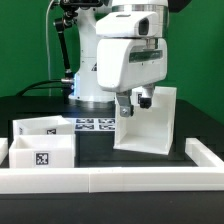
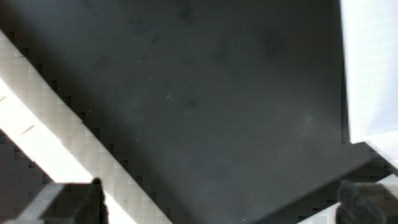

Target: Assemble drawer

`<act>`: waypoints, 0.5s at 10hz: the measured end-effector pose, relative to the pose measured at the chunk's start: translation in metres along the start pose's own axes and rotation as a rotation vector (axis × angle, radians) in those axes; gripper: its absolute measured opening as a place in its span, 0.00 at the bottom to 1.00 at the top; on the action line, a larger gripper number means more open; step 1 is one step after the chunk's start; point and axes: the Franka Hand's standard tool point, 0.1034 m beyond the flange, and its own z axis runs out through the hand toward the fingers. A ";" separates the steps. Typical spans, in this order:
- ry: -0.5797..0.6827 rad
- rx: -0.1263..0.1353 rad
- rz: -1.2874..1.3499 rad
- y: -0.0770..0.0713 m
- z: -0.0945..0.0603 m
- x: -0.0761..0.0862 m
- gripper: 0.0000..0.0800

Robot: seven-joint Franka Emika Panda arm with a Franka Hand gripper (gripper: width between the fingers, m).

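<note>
The drawer's large white box housing (image 1: 152, 122) stands on the black table at the exterior view's right, with its open side facing the camera. Two smaller white trays lie at the left: one farther back (image 1: 42, 127) and one nearer (image 1: 42, 156) with a black-and-white tag on its front. My gripper (image 1: 133, 102) hangs in front of the housing's upper left part, open and empty. In the wrist view my gripper (image 2: 214, 206) shows two dark fingertips (image 2: 61, 206) wide apart over dark table. A white surface (image 2: 375, 70) fills one side there, probably the housing.
The marker board (image 1: 97, 124) lies flat behind the trays, next to the arm's base. A low white rail (image 1: 110, 179) runs along the front and up the exterior view's right (image 1: 206, 152). A white strip (image 2: 54, 130) crosses the wrist view diagonally.
</note>
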 end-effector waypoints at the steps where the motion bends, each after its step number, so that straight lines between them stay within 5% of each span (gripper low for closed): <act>1: 0.000 0.000 0.000 0.000 0.000 0.000 0.81; 5: -0.001 0.001 0.000 0.000 0.001 0.000 0.81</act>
